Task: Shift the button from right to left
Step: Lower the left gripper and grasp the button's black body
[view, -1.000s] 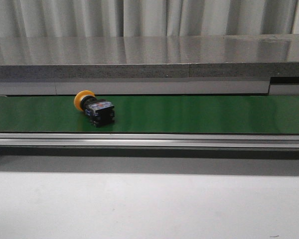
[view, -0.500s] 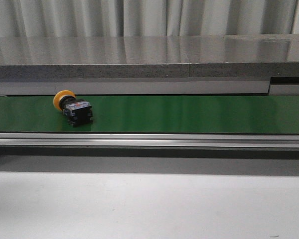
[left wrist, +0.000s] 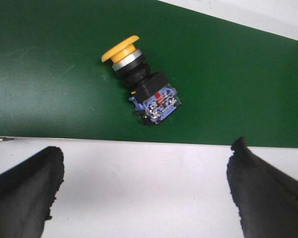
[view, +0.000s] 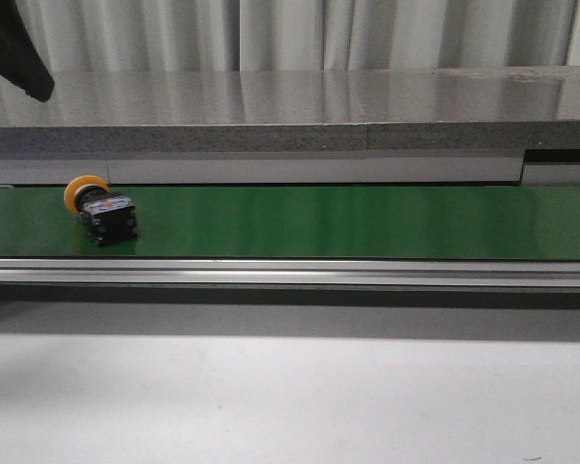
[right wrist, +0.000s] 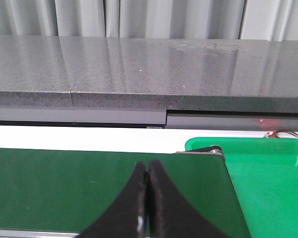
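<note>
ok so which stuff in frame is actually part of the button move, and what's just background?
Part of the job:
- button, lying on its side on the green belt
- left gripper, open, above the button
- right gripper, shut, empty

Just there:
- green tray past the belt's end
- grey counter
- curtain

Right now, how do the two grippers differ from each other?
The left gripper has its dark fingers spread wide apart, while the right gripper has its fingers pressed together. The left gripper has the button in its view, lying on its side on the green belt; the right gripper sees only bare belt and a green tray. Both have black fingers and hold nothing.
</note>
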You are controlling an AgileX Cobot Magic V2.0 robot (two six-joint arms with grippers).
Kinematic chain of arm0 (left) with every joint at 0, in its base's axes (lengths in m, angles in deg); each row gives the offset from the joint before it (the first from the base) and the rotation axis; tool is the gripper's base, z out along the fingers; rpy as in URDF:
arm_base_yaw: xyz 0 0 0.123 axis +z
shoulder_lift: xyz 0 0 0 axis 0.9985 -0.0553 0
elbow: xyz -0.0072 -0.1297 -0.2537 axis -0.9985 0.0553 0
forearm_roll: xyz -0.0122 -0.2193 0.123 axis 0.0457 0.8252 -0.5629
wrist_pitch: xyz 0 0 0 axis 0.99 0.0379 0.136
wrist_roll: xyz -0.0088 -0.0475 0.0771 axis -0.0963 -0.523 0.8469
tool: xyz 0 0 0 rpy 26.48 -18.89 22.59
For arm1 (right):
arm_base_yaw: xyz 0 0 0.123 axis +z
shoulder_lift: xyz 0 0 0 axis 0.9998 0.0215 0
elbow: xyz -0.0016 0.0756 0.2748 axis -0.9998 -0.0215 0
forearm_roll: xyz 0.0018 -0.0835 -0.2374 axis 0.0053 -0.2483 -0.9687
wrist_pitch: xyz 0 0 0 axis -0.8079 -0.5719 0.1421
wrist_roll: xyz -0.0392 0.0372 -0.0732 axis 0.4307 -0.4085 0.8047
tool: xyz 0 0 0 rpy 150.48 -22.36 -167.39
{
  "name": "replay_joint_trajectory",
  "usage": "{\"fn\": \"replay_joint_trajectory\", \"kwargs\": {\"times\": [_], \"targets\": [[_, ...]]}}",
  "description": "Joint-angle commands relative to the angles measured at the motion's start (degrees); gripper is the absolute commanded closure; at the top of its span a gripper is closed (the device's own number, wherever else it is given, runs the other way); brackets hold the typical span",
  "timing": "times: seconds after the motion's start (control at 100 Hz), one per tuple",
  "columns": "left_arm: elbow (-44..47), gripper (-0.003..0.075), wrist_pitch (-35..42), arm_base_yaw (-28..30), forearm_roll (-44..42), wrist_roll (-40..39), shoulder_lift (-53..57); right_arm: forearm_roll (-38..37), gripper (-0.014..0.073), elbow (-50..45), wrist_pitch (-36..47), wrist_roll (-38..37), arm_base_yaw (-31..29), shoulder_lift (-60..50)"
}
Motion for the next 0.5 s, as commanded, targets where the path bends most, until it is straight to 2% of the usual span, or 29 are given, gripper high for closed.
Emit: {"fn": "replay_joint_trajectory", "kwargs": {"times": [0.0, 0.49], "targets": [[-2.00, 0.0070, 2.52, -0.42, 2.11, -0.69, 0.00, -0.45, 0.0661, 1.58, 4.50, 0.33, 0.04, 0.24], [-4.36, 0.0070, 5.40, -0.19, 2.11, -1.52, -9.81, -0.45, 0.0661, 1.58, 4.44, 0.33, 0.04, 0.24]]}}
